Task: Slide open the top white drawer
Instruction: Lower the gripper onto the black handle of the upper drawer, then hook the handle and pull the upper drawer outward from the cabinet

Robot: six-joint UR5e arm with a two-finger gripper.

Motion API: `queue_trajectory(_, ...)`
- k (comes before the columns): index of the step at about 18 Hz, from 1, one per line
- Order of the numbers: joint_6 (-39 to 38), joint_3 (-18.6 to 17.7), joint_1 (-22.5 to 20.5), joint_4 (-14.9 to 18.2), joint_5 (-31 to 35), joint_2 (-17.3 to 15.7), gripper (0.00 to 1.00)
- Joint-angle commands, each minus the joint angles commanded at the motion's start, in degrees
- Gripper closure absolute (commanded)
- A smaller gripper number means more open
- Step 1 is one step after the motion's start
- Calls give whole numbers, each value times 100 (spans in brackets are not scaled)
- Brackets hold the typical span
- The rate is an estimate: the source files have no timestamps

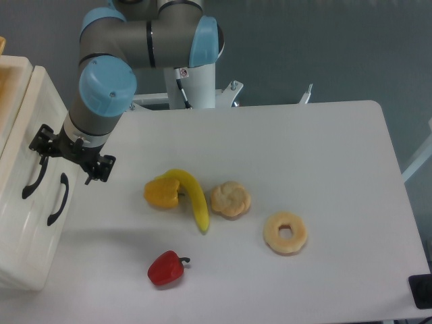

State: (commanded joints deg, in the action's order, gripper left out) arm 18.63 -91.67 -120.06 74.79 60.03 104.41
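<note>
The cream-white cabinet stands at the table's left edge, its front facing right. The top white drawer [23, 145] is pushed in flush, and its curved black handle [30, 183] shows below my gripper. The lower drawer's handle [57, 200] sits just right of it. My gripper [70, 155] hangs open directly in front of the cabinet, pointing down. Its left side overlaps the upper end of the top drawer's handle. I cannot tell whether a finger touches the handle. Nothing is held.
On the table lie a yellow pepper [162, 194], a banana [194, 197], a round pastry [230, 199], a ring doughnut [285, 232] and a red pepper [166, 268]. The arm's base [192, 88] stands at the back.
</note>
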Motion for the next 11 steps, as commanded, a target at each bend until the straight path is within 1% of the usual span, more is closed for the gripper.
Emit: queue_trajectory(11, -79, 0, 62, -9, -26, 158, 0)
